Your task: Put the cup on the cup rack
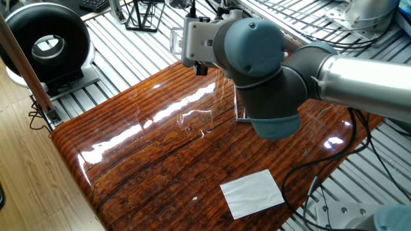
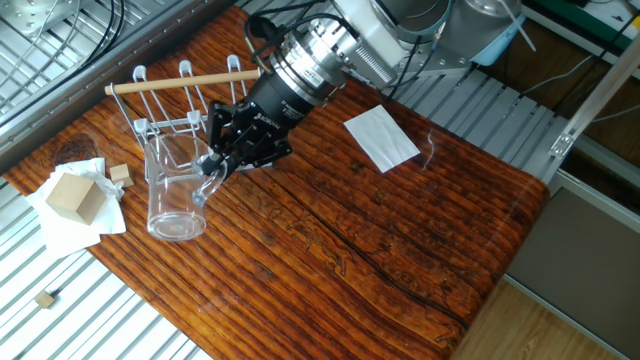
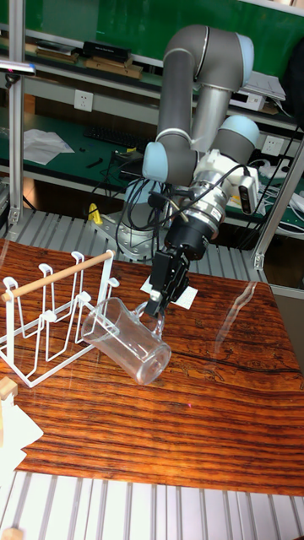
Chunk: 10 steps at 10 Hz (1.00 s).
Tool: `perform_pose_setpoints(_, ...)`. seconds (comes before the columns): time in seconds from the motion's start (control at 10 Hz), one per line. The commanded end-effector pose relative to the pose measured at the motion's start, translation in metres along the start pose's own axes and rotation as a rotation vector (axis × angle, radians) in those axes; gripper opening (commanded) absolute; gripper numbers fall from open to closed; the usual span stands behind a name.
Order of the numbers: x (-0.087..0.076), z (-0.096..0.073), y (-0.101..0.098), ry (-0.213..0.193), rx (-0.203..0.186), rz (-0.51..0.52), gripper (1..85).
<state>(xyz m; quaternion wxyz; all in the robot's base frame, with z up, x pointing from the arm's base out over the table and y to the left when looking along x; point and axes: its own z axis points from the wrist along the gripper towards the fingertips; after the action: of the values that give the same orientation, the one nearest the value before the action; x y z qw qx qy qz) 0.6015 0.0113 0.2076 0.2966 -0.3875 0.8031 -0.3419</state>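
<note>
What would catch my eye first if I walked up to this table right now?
Probably the gripper holding a clear glass cup tilted in the air, its open mouth turned toward the wire cup rack at one end of the glossy wooden table. Next, a white sheet of paper lying flat behind the arm.
</note>
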Motion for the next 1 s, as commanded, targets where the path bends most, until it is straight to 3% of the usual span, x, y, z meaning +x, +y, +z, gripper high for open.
perform_pose_setpoints(0.0, 0.014, -0.007, 0.002, 0.008, -0.005, 0.009, 1.0)
perform_pose_setpoints(0.5, 0.018, -0.008, 0.008, 0.006, -0.007, 0.010, 1.0)
perform_pose_setpoints(0.7, 0.001, -0.007, -0.005, -0.044, 0.026, 0.082, 1.0)
perform_pose_setpoints(0.9, -0.019, -0.015, -0.013, -0.076, 0.032, 0.171, 1.0)
